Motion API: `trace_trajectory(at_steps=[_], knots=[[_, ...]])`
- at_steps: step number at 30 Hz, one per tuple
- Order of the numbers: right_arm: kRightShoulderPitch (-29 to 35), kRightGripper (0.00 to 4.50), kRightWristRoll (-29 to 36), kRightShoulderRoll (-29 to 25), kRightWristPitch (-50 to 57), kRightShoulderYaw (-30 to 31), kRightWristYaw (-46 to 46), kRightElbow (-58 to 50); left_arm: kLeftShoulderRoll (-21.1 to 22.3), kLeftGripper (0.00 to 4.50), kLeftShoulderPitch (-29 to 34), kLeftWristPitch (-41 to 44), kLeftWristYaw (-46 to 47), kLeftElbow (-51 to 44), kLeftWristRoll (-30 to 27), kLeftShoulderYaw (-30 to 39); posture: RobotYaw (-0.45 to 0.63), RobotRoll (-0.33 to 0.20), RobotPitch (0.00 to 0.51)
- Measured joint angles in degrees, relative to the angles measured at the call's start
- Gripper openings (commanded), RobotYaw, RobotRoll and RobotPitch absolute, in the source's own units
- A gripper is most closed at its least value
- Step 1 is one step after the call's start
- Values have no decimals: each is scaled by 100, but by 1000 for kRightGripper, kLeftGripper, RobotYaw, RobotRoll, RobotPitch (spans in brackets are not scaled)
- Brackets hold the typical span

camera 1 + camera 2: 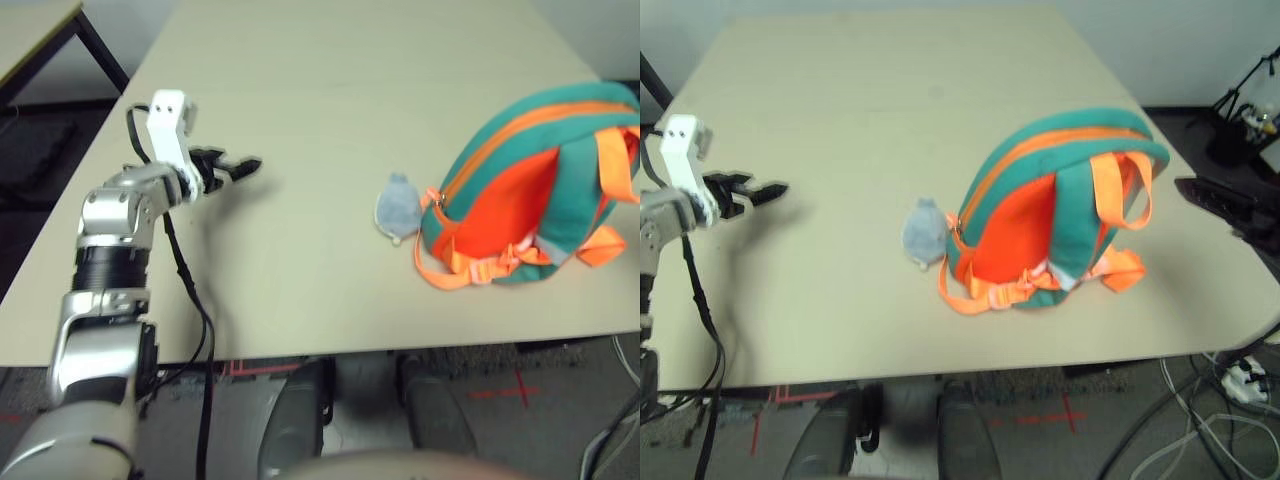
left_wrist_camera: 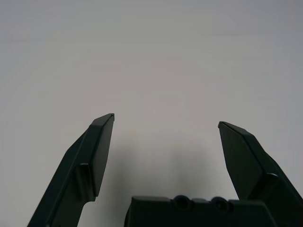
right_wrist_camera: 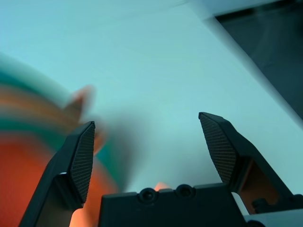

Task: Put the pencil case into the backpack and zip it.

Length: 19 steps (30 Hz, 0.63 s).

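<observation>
Our left fingers [image 2: 97, 156] stand wide apart with nothing between them, above bare tabletop [image 1: 330, 120], well to the left of the backpack [image 1: 525, 190]. Our right fingers [image 3: 80, 163] are also spread and empty, just beside the backpack's teal and orange side. The backpack stands upright, its orange zipper line arching over the top, and seems closed. The grey plush charm [image 1: 398, 207] lies by its left foot. We judge the right arm to be nearer. We cannot find the pencil case on the tabletop; perhaps it is already inside.
</observation>
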Motion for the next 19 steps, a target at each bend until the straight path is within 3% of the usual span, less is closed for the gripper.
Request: trace_trajectory(at_steps=[2, 8, 14, 19], knots=[[-225, 4480, -508, 484, -801, 229, -262, 307, -221, 4500, 220, -596, 437, 173, 134, 156, 4, 0, 201], [-478, 4480, -1264, 1211, -2260, 634, -270, 995, -544, 4500, 694, -1643, 1271, 249, 451, 287, 19, 0, 203], [-543, 4480, -1602, 1376, -3045, 821, 69, 1413, -746, 4500, 899, -1906, 1477, 253, 561, 246, 6, 0, 216], [-345, 4480, -1645, 1586, -3339, 947, 375, 1398, -633, 4500, 899, -2419, 1563, 540, 741, 205, -18, 0, 215]])
